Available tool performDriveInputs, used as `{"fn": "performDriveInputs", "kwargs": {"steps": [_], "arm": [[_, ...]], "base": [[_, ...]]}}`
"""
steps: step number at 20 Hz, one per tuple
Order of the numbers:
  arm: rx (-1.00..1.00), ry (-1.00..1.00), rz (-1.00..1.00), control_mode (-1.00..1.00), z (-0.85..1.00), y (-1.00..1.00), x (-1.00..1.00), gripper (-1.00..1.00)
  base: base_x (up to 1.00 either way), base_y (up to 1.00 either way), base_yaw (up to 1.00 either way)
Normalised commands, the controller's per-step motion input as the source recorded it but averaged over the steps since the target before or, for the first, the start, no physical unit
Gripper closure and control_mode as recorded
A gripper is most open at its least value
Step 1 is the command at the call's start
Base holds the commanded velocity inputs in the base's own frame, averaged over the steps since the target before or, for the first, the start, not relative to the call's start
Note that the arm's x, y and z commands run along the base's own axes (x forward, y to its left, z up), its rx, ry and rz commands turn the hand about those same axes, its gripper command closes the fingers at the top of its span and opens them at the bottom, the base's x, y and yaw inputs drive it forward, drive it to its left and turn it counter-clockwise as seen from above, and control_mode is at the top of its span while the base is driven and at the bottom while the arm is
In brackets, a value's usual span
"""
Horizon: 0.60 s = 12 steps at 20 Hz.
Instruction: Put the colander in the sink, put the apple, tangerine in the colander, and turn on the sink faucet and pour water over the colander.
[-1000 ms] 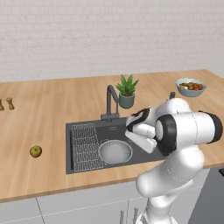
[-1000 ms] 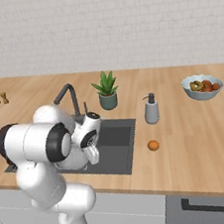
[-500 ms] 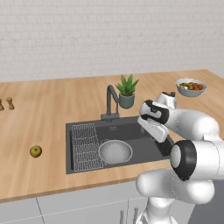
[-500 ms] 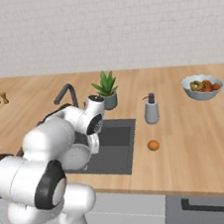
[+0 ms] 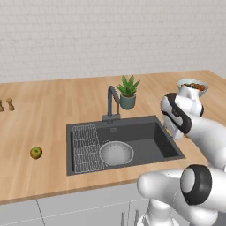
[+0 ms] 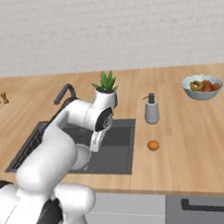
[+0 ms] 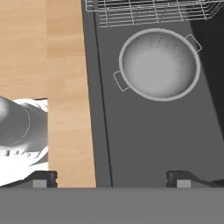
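The pale perforated colander [image 5: 116,153] sits in the dark sink [image 5: 150,140], next to the wire rack [image 5: 87,147]. Nothing lies inside the colander [image 7: 159,63]. My gripper [image 5: 171,132] hangs open and empty above the sink's right half, well clear of the colander. In the hand view the gripper [image 7: 113,178] has one tip over the counter strip and the other over the sink floor [image 7: 153,140]. The apple [image 5: 36,152] lies on the counter left of the sink. Right of the sink [image 6: 120,150] lies the tangerine [image 6: 153,145]. Behind the basin stands the gooseneck faucet [image 5: 112,100].
A potted plant [image 5: 128,93] stands behind the sink beside the faucet. A grey soap dispenser [image 6: 151,110] is near the sink's right back corner. A bowl of mixed fruit [image 6: 202,86] sits far right, and two small shakers [image 5: 5,105] far left.
The arm has swung up and to the right, away from the colander. The colander stays in the sink and the jaws stay open.
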Motion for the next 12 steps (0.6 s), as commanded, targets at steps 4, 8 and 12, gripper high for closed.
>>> {"fn": "performDriveInputs", "kwargs": {"steps": [4, 8, 12], "arm": [[0.00, 0.20, -0.72, -1.00, 0.37, -0.67, -0.11, -1.00], [0.00, 0.19, -0.78, -1.00, 0.18, -0.71, 0.00, -1.00], [0.00, 0.18, -0.81, -1.00, 0.04, -0.66, 0.00, -1.00]], "base": [[0.00, 0.00, 0.00], [0.00, 0.00, 0.00], [0.00, 0.00, 0.00]]}}
